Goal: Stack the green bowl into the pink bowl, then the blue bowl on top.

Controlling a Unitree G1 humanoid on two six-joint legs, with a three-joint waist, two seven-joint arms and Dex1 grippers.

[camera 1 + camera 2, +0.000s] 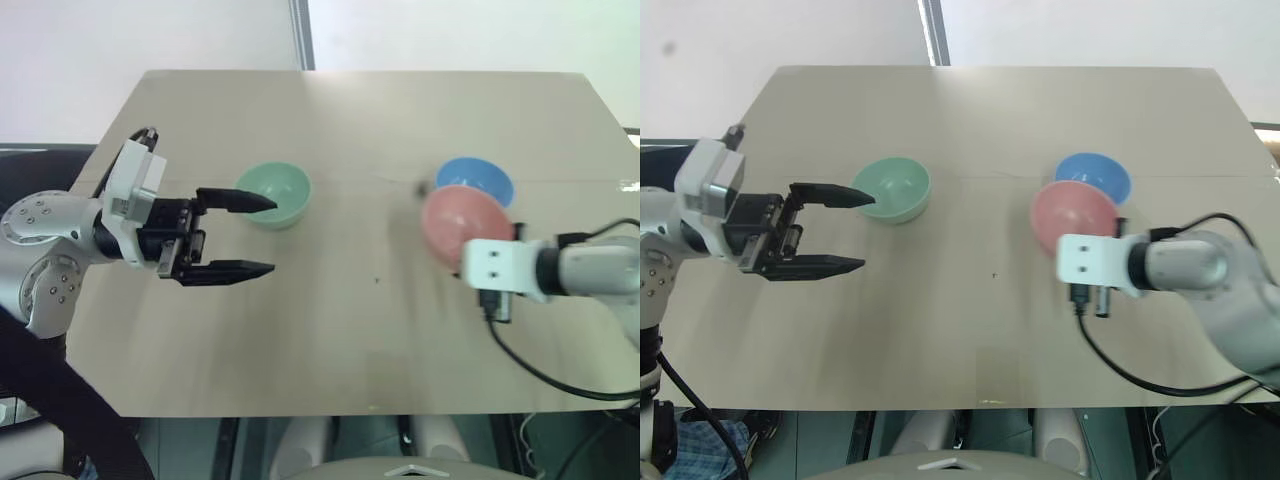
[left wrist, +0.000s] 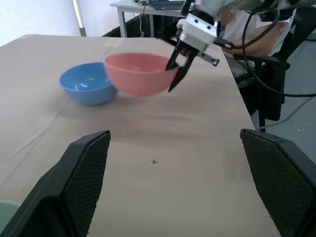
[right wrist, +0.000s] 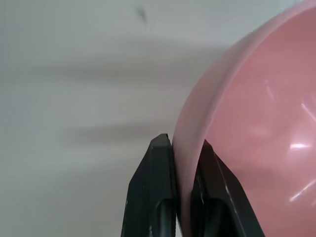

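The right gripper (image 2: 174, 74) pinches the rim of the pink bowl (image 1: 455, 225), lifted off the desk (image 1: 350, 330) beside the blue bowl (image 1: 478, 178). The left gripper (image 1: 245, 235) is wide open and empty, next to the green bowl (image 1: 285, 190).

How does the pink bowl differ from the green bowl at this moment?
The pink bowl is pinched at its rim by the right claw and lifted off the table, tilted; the green bowl sits upright on the table, unheld. The pink bowl is beside the blue bowl; the green bowl is by the open left claw. Both look alike in size and shape.
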